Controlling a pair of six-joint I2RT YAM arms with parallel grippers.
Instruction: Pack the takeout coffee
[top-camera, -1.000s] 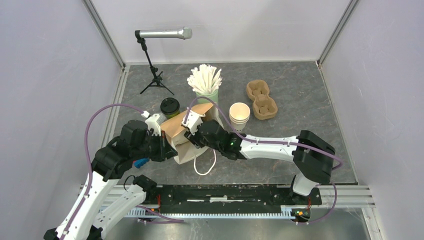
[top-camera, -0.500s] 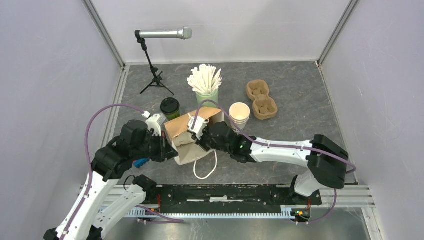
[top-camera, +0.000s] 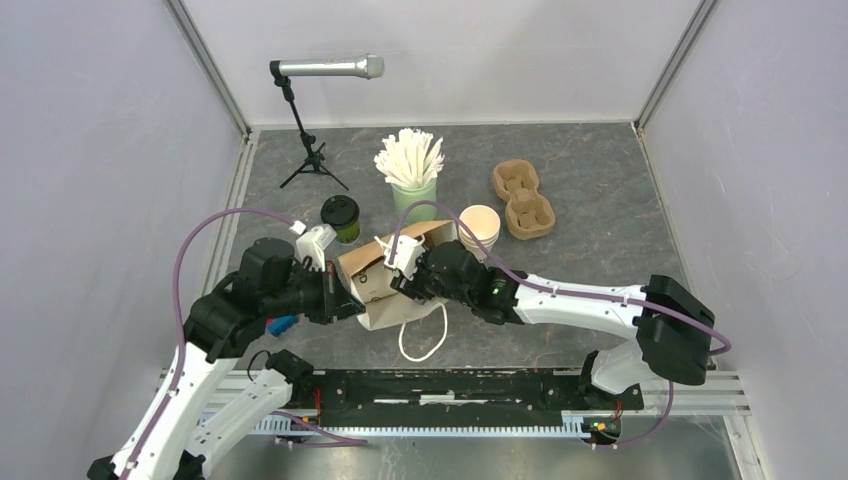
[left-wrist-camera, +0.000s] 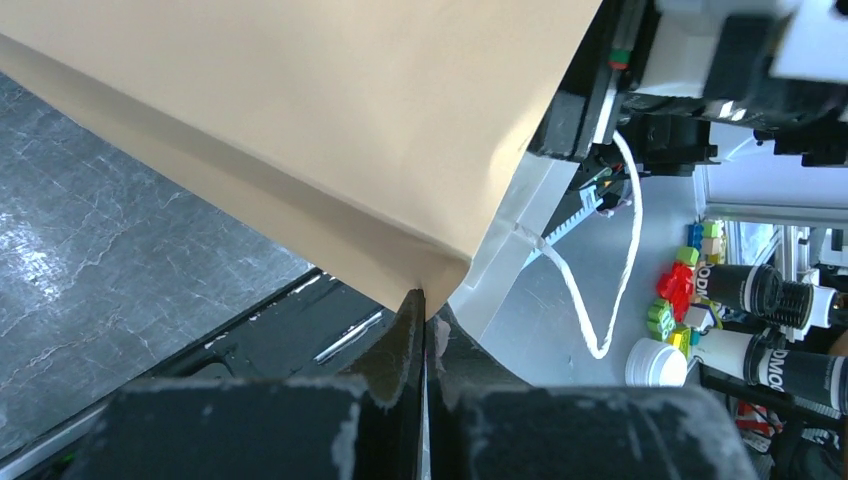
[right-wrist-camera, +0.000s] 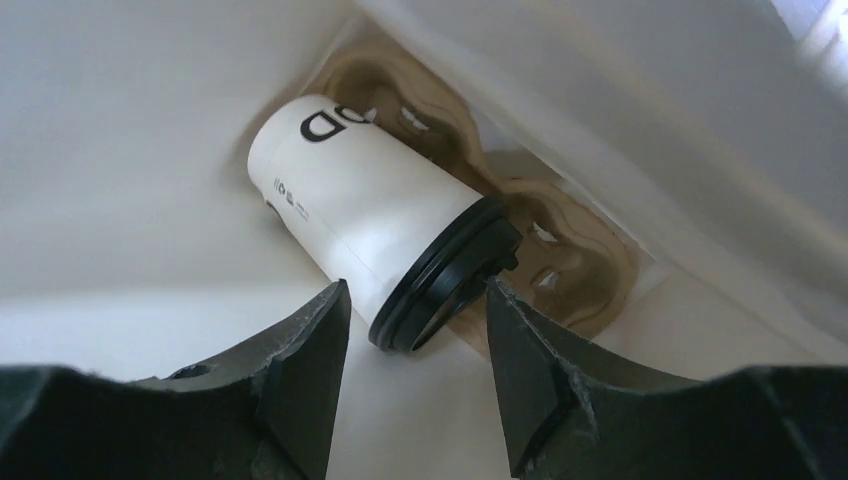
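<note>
Inside the paper bag (left-wrist-camera: 300, 120), the white cup (right-wrist-camera: 370, 215) rests against its carrier (right-wrist-camera: 560, 240). Your spread right gripper (right-wrist-camera: 415, 290) could topple it when withdrawing. The left gripper (left-wrist-camera: 425, 305) pinches the bag's edge.

Overhead: cannot make out white cup (right-wrist-camera: 370, 215) or tips of right end effector (right-wrist-camera: 418, 295), both inside paper bag (top-camera: 372, 285). Right wrist: shows cup print only in part, carrier (right-wrist-camera: 575, 245) half behind cup. Left wrist: crops bag at top edge.
</note>
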